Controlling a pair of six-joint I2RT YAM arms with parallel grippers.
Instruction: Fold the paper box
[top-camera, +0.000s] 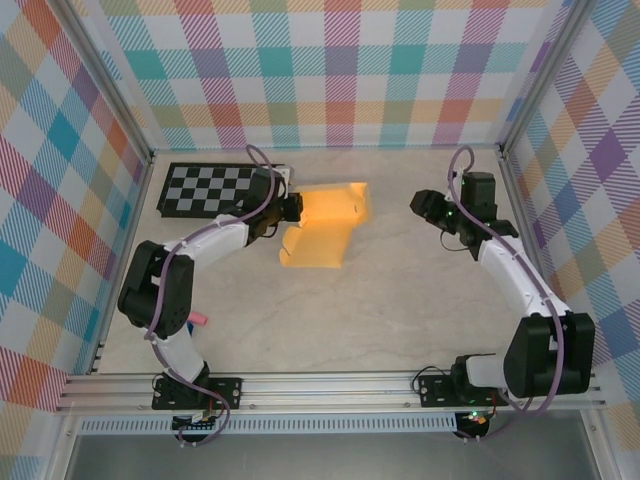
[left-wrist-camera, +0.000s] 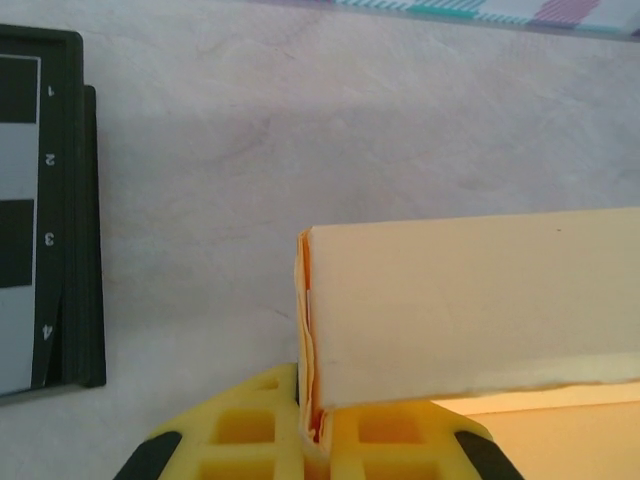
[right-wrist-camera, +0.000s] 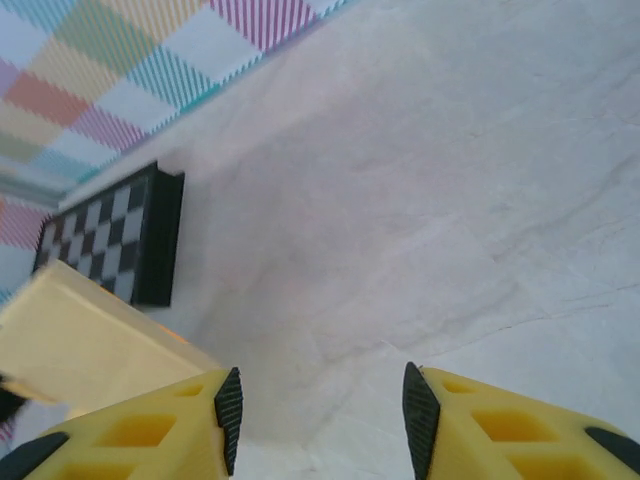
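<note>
Nearest you, the flat panel of the yellow-orange thin cardboard paper box (top-camera: 318, 248) lies loose on the pale marbled counter (top-camera: 400, 320). Nothing pins it, so if you swing the pinched edge, the sheet will likely slide or spring back open rather than crease.

Your left hand (top-camera: 290, 208) is clamped narrow on the box's layered end edge, the end facing the black-and-grey checkerboard board (top-camera: 210, 190). In the left wrist view that pinch takes just a thin sliver of the stacked layers. A sideways tug could peel a layer out or crumple the corner.

Your right hand (top-camera: 422, 204) is on the box's far side from the checkerboard, well apart from it. Its jaws stand partly apart with nothing between them. Bring it in too steeply and it may shove the raised panel flat or push the whole box toward the checkerboard.

The box sits just beside the checkerboard's right end. Its raised folded panel has its long axis running away from the checkerboard toward your right hand. The flat panel spreads from there toward the arm bases. Which end is open, I can't tell.
</note>
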